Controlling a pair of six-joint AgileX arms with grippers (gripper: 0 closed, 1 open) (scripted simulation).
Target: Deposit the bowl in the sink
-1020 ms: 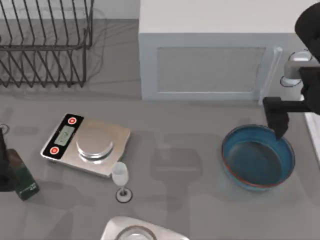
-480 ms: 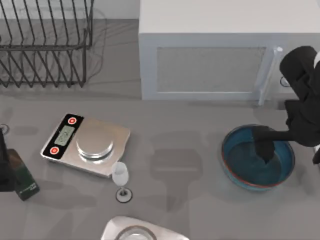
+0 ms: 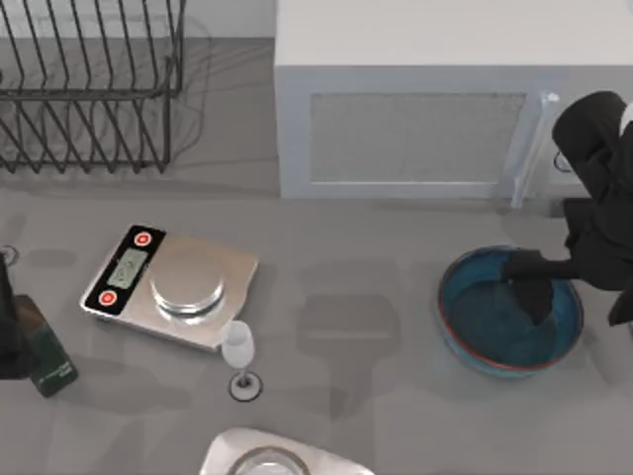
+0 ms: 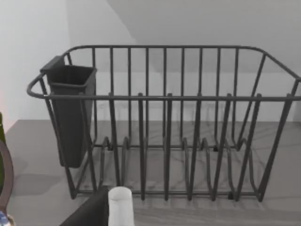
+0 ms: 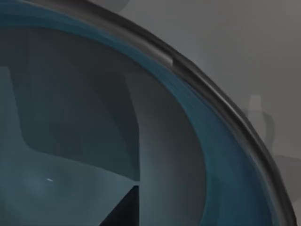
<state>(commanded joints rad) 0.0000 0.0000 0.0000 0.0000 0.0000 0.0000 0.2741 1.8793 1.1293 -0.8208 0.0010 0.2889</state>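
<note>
bowl (image 3: pixel 495 332) under right gripper (image 3: pixel 535 297) (fingers' gap unclear), microwave (image 3: pixel 415 129) just behind, scale (image 3: pixel 170 287) well left

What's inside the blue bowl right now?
In the top view, the right gripper reaches over the bowl, above its dark teal inside. The uncovered part holds nothing; the arm hides the bowl's right side.

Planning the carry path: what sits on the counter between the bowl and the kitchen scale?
From the top view, bare grey counter runs between the bowl and the kitchen scale.
</note>
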